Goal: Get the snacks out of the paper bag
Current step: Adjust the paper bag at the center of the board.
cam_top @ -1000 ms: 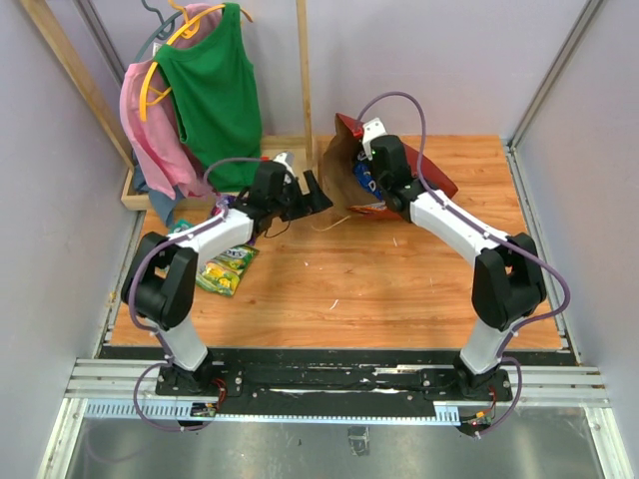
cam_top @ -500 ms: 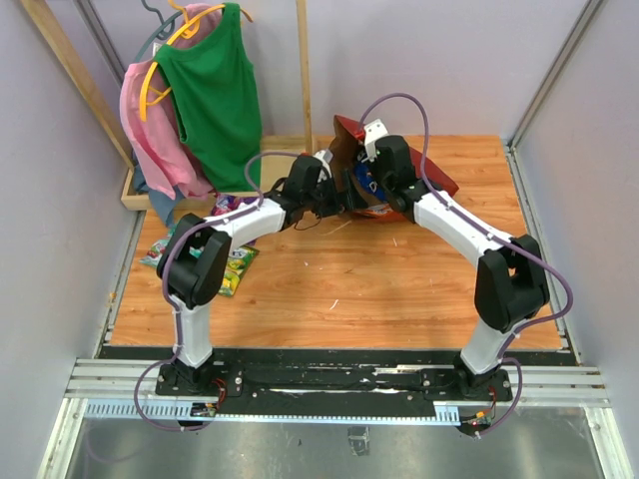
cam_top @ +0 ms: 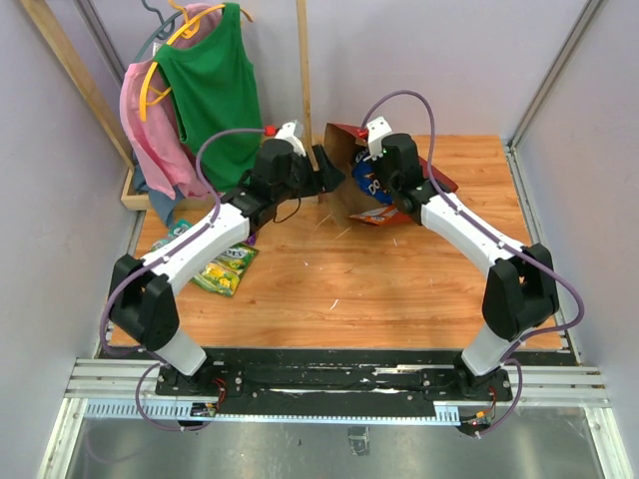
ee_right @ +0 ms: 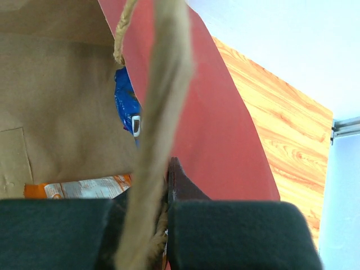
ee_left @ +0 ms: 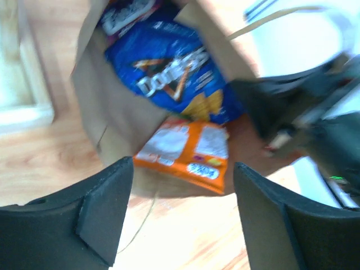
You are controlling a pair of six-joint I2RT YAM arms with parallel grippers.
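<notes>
Right wrist alone shows right gripper (ee_right: 152,209) pinching paper bag (ee_right: 214,129) (left gripper (ee_left: 182,175) gapes).

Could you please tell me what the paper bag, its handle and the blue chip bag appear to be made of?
Paper bag: matte paper, red outside and brown kraft inside, with visible creases. Handle: pale twisted cord, seemingly natural fibre. Blue chip bag: probably plastic film, smooth and printed with a logo; the blur hides finer detail.

The paper bag (cam_top: 341,190) lies on its side at the far middle of the table (cam_top: 399,289), mouth facing left. Inside, a chip bag (ee_left: 169,73) sits behind a smaller packet (ee_left: 185,149) at the mouth. Loose packets (cam_top: 226,267) lie near-left, and a garment rack (cam_top: 304,80) stands far left, on the table.
</notes>
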